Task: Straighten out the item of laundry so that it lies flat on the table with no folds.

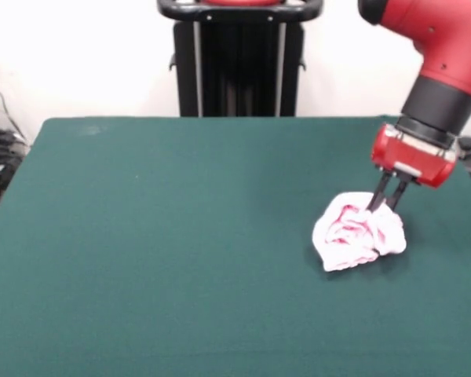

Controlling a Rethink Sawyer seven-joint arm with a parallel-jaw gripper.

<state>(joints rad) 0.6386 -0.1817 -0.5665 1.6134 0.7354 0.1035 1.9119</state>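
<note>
I'm looking across bare green table first; the pink baby pants are sitting on it to the right of the picture, bunched in a crumpled heap. My gripper is reaching down into the heap's top edge, its two dark fingers drawn close together, pinching a fold of the fabric.

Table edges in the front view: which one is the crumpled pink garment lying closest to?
The table edge at picture right; the item of laundry sits near it, with wide bare green toward the others.
</note>
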